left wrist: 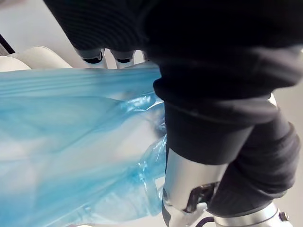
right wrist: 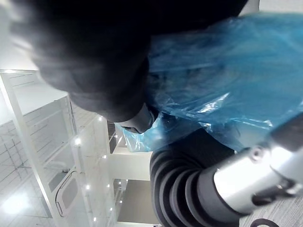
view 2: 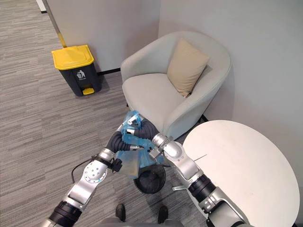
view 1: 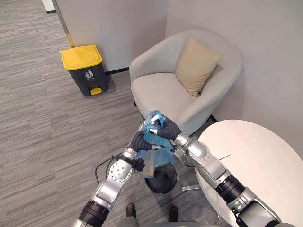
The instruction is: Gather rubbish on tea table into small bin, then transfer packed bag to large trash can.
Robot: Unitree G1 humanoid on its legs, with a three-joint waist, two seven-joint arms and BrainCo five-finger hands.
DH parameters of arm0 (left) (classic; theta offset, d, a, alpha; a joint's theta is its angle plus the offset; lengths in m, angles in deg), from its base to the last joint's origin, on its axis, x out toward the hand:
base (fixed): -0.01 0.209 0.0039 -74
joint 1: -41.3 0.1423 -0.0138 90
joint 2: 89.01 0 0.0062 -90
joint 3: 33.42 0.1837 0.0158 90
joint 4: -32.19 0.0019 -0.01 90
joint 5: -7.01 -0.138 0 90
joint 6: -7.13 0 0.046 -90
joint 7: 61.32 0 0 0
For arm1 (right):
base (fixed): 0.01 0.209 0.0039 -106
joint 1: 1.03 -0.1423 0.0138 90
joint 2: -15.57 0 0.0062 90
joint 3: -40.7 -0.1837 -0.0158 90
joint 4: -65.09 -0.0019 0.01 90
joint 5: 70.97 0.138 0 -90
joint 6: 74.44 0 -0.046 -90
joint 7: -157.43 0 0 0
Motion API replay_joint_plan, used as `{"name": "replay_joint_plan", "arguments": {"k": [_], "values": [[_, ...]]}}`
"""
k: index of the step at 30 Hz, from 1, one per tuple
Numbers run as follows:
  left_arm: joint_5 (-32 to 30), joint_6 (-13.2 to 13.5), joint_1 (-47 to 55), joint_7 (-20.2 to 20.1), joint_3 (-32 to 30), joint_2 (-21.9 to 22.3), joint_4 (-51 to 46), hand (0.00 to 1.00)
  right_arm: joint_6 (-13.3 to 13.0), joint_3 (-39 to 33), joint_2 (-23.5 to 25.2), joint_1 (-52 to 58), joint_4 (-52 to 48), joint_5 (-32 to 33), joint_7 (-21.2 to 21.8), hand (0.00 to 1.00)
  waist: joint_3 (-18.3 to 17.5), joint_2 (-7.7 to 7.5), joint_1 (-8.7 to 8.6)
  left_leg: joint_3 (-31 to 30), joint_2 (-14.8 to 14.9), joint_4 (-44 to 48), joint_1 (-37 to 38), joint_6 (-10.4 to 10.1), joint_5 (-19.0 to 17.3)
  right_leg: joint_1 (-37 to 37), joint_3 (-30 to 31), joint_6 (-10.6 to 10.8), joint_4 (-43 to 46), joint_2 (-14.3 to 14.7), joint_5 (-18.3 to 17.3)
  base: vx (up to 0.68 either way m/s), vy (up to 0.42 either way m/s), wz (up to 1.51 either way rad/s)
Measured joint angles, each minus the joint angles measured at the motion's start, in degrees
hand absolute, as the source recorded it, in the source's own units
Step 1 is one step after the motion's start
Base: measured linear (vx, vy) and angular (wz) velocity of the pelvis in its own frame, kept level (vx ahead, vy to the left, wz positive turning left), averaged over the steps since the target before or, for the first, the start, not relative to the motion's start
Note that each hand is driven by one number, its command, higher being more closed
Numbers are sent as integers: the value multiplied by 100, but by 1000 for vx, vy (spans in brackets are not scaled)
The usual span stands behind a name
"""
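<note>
A blue plastic bag hangs between my two hands, just above the small black bin on the floor. My left hand is at the bag's left side, and its fingers are spread open. My right hand grips the bunched top of the bag from the right; the bag spreads past its dark cover. The bag's lower part looks pale and full. The large dark trash can with a yellow lid stands by the far wall, lid down.
A round white tea table stands to my right, its top bare. A light grey armchair with a beige cushion is straight ahead behind the bin. Grey carpet stretches left towards the trash can.
</note>
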Motion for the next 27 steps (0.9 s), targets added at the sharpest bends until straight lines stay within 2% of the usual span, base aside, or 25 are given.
{"name": "replay_joint_plan", "arguments": {"k": [3,6,18,27], "values": [[-139,-5,1,-1,-12,30,112,0,0,0,2,-61,0,59,-2,100,-5,-8,30,0,14,-96,46,-32,44,0,5,-8,0,25,6,-3,-1,-1],[-306,-50,5,6,-21,126,295,0,11,4,11,-171,0,170,-20,100,-9,-13,131,-10,29,-127,69,-49,61,2,9,-12,-1,47,8,-1,-2,-1],[-551,-216,141,120,-60,387,873,0,36,186,324,-515,-5,554,-55,100,-91,-137,130,-25,27,-134,81,-34,76,19,3,-12,-7,47,9,0,0,0],[-693,-261,242,150,-172,419,1090,0,78,216,356,-654,-6,554,-58,100,-92,-137,134,-21,27,-139,142,-35,74,70,7,-12,-6,46,8,0,0,0]]}}
